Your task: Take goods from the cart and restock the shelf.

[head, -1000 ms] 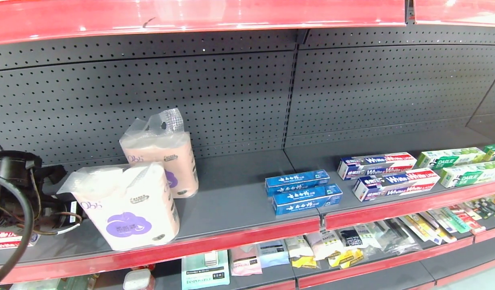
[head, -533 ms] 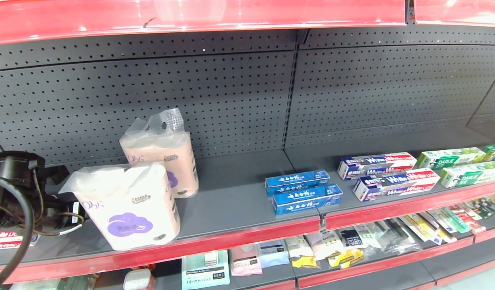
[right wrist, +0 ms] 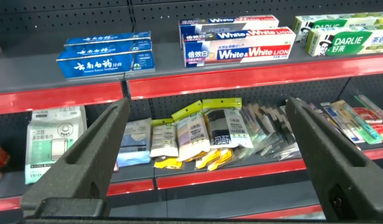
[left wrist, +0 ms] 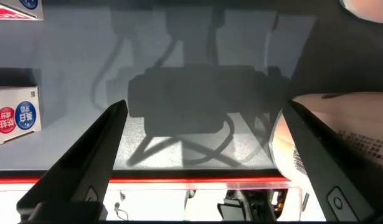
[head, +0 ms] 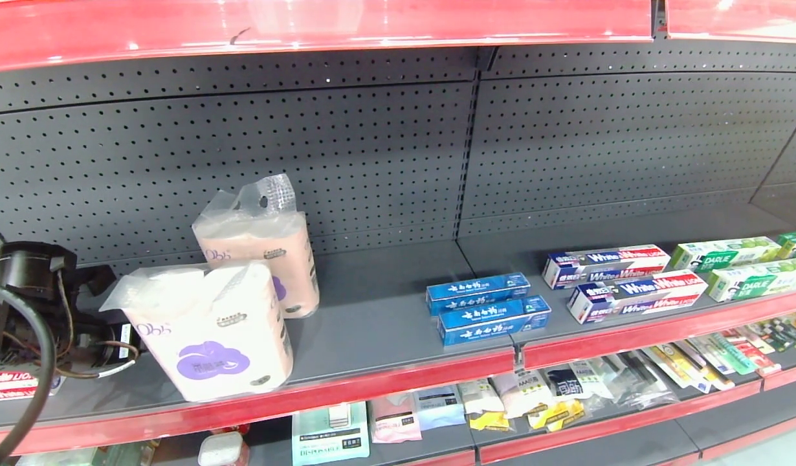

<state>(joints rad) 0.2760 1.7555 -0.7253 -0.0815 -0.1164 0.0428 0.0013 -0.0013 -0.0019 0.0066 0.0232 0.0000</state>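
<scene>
So the left gripper (left wrist: 205,107) and right gripper (right wrist: 208,101) both had chunky matte-black wedge fingers (right wrist: 85,168), with a little round recess near each base. Behind the fingers, the left arm (head: 26,268) was black and rounded, with a fat black cable (head: 46,349), thin brownish wires (head: 68,304) and a white label (head: 123,333).

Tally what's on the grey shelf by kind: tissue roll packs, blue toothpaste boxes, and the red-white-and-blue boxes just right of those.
Tissue roll packs: 2
Blue toothpaste boxes: 2
Red-white-and-blue toothpaste boxes: 2
Total: 6
</scene>
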